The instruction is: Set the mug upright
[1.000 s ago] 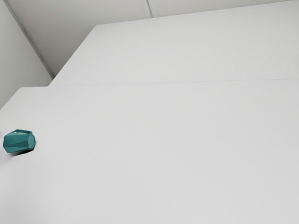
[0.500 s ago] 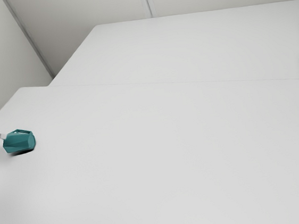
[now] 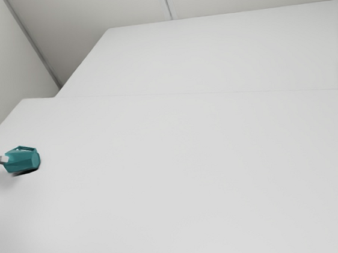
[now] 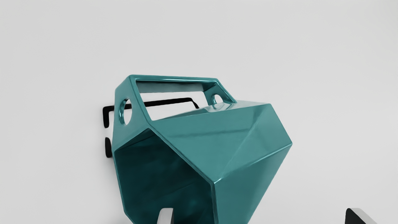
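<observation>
A teal, faceted mug with a glossy surface [image 3: 22, 160] lies on its side on the smooth white bench [image 3: 180, 179], at the left edge region of the exterior frame, a little below mid-height. Its open mouth [image 4: 164, 180] faces the hand, its closed end points toward the frame's right, and its angular teal handle [image 4: 177, 78] runs along the upper side, raised off the bench. The black two-finger hand with pale fingertips [image 3: 3, 159] comes in from the frame's left edge and is right at the mouth end of the mug. Its fingers are spread wide apart — in the wrist view one pale fingertip [image 4: 165, 216] overlaps the mouth, while the other is out past the mug's outer wall, with bench showing between. The hand has no grip on the mug; whether the nearer finger touches it, or reaches inside the rim, I cannot tell. Round holes pierce both end pieces of the handle, and a dark angular shadow [image 4: 168, 102] lies on the bench beside it. In the upper part of the exterior frame, a second flat white surface [image 3: 209, 53] stretches beyond the bench, with pale grey walls [image 3: 102, 9] behind.
</observation>
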You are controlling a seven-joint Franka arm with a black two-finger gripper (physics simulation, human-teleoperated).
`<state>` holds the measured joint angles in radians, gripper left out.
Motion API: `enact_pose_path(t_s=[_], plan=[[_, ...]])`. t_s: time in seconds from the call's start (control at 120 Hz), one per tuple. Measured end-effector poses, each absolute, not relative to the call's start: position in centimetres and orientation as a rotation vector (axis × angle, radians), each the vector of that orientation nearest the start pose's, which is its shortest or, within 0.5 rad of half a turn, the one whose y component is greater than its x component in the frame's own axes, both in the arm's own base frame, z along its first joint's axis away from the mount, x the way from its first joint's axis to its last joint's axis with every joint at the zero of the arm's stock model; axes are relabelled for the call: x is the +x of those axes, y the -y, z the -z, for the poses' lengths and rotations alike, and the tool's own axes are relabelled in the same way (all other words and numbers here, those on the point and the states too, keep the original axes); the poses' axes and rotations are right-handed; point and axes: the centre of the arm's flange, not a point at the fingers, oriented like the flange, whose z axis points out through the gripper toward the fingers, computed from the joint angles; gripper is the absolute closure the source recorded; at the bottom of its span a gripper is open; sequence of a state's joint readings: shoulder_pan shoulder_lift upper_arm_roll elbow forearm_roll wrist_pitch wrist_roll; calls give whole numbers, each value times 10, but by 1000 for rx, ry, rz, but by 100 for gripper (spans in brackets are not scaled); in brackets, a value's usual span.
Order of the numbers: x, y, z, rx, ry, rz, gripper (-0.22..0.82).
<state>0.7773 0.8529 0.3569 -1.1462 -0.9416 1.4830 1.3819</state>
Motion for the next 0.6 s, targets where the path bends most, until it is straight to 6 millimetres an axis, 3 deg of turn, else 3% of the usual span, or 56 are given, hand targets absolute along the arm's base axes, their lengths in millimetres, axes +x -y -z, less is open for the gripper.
enact_pose_path(t_s=[0.292,0.6], plan=[[454,-566,-285,2395,126,-614,0],[469,-564,-273,2348,125,-640,0]])
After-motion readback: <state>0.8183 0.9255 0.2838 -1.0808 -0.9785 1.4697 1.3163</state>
